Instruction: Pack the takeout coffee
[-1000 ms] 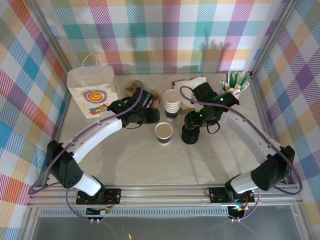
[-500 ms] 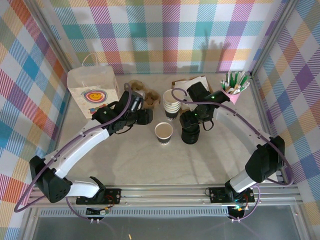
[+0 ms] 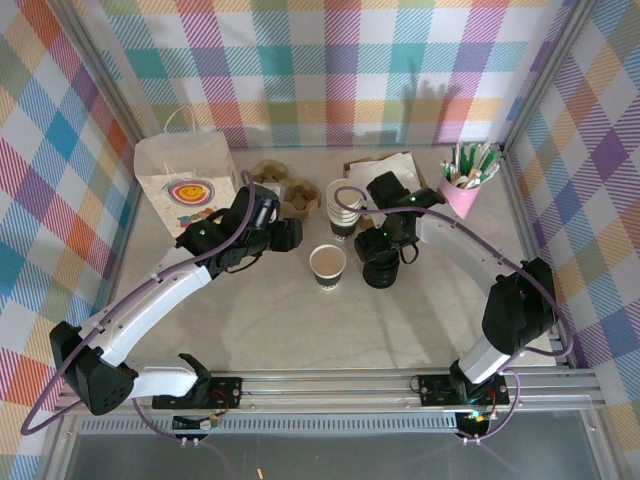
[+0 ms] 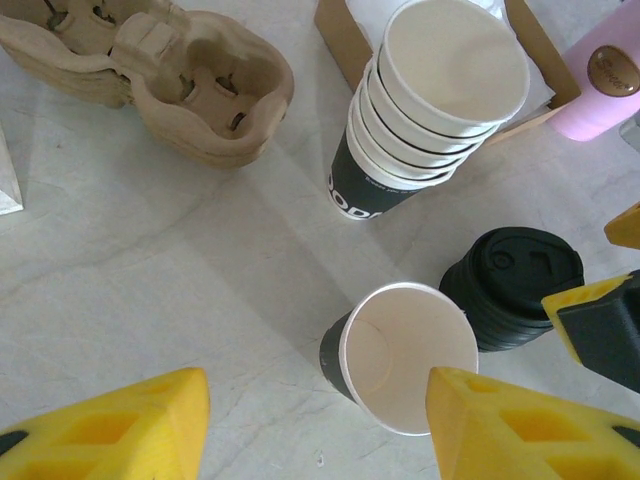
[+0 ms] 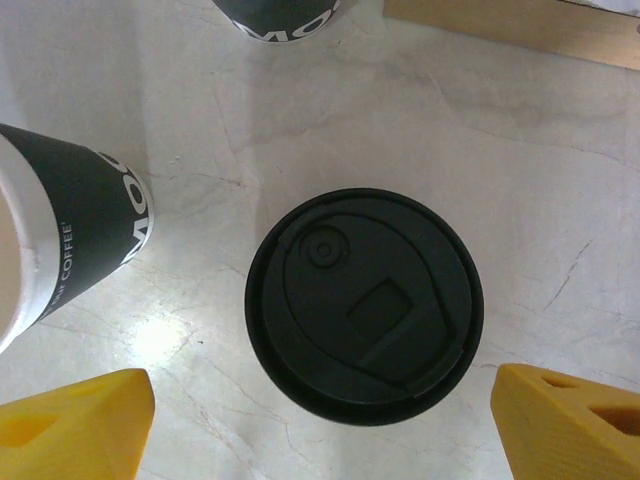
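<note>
The single cup (image 3: pixel 327 265) stands upright in the middle of the table (image 3: pixel 300 330), and it has no lid on it. Just to its right stands the stack of black lids (image 3: pixel 380 270), and behind it the stack of empty cups (image 3: pixel 343 208). The right gripper (image 5: pixel 322 380) hangs over the stack of black lids with its jaws wide apart, one on each side, grasping nothing. The left gripper (image 4: pixel 315 390) is released too, and the single cup is near one of its jaws. The paper bag (image 3: pixel 185 180) stands at the far left.
</note>
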